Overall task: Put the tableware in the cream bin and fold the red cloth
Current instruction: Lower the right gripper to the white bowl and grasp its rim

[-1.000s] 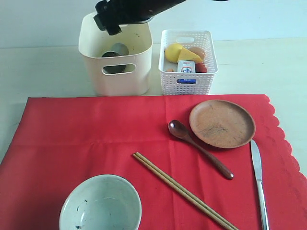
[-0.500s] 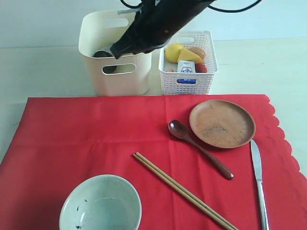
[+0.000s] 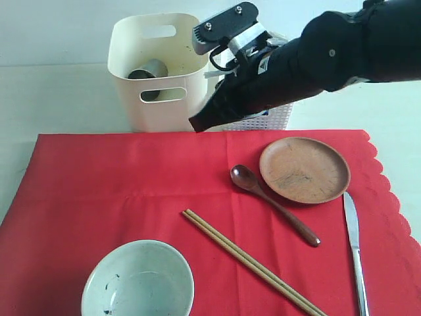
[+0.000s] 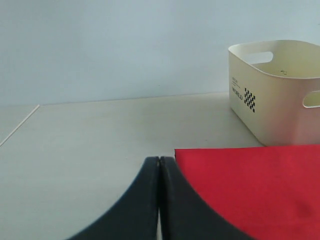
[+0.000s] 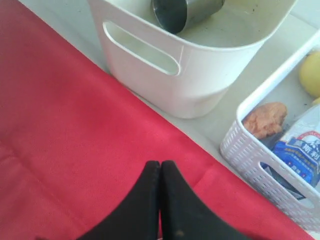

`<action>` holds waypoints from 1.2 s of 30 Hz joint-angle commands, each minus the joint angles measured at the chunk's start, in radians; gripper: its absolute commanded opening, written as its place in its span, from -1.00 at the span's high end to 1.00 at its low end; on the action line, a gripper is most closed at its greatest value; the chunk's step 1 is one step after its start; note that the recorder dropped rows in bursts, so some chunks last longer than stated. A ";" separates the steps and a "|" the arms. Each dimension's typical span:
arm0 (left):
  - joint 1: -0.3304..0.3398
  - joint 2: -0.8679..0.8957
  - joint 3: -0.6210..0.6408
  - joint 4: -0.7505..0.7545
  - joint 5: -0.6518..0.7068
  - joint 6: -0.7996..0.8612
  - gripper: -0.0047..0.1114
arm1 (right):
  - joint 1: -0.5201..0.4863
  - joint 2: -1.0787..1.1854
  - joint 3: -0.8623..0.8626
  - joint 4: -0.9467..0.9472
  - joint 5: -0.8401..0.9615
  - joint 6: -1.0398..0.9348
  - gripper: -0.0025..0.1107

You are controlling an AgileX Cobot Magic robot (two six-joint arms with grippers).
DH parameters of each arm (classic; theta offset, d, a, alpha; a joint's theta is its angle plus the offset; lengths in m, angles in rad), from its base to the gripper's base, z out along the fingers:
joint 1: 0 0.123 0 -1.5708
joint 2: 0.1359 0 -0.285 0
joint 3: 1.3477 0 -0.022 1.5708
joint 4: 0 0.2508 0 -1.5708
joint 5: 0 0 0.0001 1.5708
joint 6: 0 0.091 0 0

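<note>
The steel cup lies on its side inside the cream bin, and shows in the right wrist view as the cup in the bin. My right gripper is shut and holds nothing. It hovers over the back edge of the red cloth, just in front of the bin. On the cloth rest the brown plate, wooden spoon, chopsticks, silver knife and pale bowl. My left gripper is shut and empty, raised above the table and facing a corner of the cloth.
The white lattice basket stands right of the bin, mostly hidden behind my right arm. The right wrist view shows the basket holding a milk carton, a brownish food piece and a lemon.
My right arm has pulled away from above the cream bin, swinging down and right until its gripper is over the cloth's back edge. The cup stays in the bin.
</note>
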 commanded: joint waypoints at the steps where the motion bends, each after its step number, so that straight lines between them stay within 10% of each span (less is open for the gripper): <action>1: 0.001 -0.006 -0.001 0.004 -0.007 -0.005 0.92 | 0.004 -0.064 0.016 0.023 0.012 -0.036 0.96; 18: 0.001 -0.006 -0.001 0.004 -0.007 -0.005 0.92 | 0.294 -0.181 0.016 0.027 0.345 -0.025 0.92; 28: 0.001 -0.006 -0.001 0.004 -0.007 -0.005 0.92 | 0.310 -0.073 0.016 0.034 0.329 0.005 0.06; 36: 0.001 -0.006 -0.001 0.004 -0.007 -0.005 0.92 | 0.310 0.068 -0.052 0.094 0.373 -0.004 -0.09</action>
